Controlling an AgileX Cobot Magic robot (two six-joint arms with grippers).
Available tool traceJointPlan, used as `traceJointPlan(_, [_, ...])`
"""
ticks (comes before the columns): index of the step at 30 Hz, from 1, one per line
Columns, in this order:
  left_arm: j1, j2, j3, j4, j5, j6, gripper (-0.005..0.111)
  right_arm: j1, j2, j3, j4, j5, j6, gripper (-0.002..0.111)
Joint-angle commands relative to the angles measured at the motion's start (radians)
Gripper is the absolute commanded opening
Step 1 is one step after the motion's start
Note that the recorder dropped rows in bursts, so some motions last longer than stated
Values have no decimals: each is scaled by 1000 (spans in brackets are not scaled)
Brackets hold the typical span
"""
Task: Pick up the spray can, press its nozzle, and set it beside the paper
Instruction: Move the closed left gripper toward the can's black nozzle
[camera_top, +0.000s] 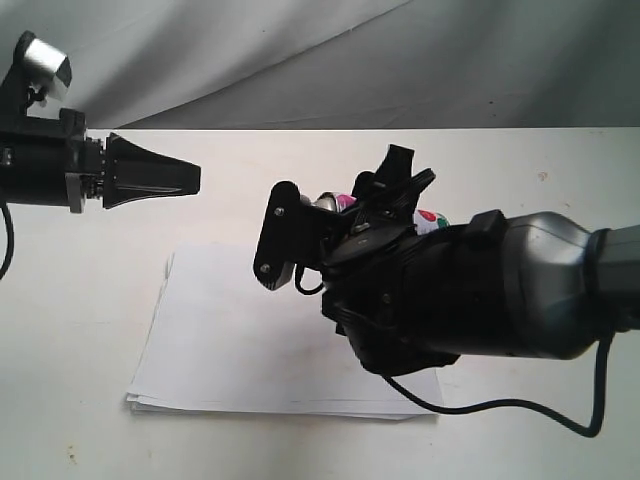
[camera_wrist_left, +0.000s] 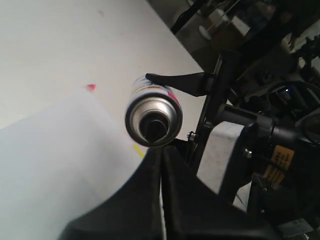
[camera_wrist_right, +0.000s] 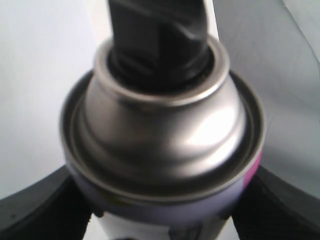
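Observation:
The spray can (camera_top: 332, 203) lies level in the air above the far right part of the paper (camera_top: 230, 340). My right gripper (camera_top: 345, 205) is shut on its labelled body. In the right wrist view the domed silver shoulder (camera_wrist_right: 165, 130) fills the frame, with the black nozzle (camera_wrist_right: 157, 35) on top and a finger (camera_wrist_right: 40, 207) on each side. The nozzle end points at my left gripper (camera_top: 192, 178), which is shut, holds nothing and hangs a short way to the left. From the left wrist, the can (camera_wrist_left: 152, 107) and nozzle (camera_wrist_left: 156, 126) face that gripper's closed tips (camera_wrist_left: 161, 154).
The white table (camera_top: 500, 160) runs back to a grey cloth backdrop (camera_top: 300, 60). A black cable (camera_top: 500, 405) loops under the right arm. The paper (camera_wrist_left: 60, 150) carries a pink smudge (camera_wrist_left: 90, 87) and a yellow tab (camera_wrist_left: 137, 150). Dark equipment (camera_wrist_left: 280, 125) stands past the table.

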Motion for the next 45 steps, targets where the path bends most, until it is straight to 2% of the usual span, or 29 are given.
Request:
traceJointPlan(1, [7, 9, 34, -67, 15, 120, 0, 1, -12, -9, -33, 24, -49, 0])
traceJointPlan(5, [7, 14, 34, -67, 17, 121, 0, 1, -12, -9, -33, 24, -78, 0])
traceJointPlan(7, [7, 14, 34, -67, 17, 125, 0, 1, -12, -9, -31, 27, -158, 0])
traceJointPlan(13, [5, 14, 34, -67, 17, 123, 0, 1, -12, -9, -16, 71, -187, 0])
traceJointPlan(21, [2, 30, 37, -67, 18, 96, 0, 1, -12, -9, -16, 31, -190, 0])
traceJointPlan(23, [-19, 49, 57, -91, 18, 143, 0, 1, -12, -9, -16, 29, -190, 0])
traceJointPlan(28, [-74, 107, 129, -244, 18, 377, 0, 1, -12, -9, -16, 27, -190, 0])
traceJointPlan(33, [-88, 151, 137, -269, 18, 528, 0, 1, -12, -9, -16, 27, -190, 0])
traceJointPlan(39, [-88, 199, 137, -276, 18, 541, 0, 1, -12, -9, -16, 27, -187, 0])
traceJointPlan(45, [-135, 249, 98, -275, 18, 543, 0, 1, -12, -9, -16, 27, -187, 0])
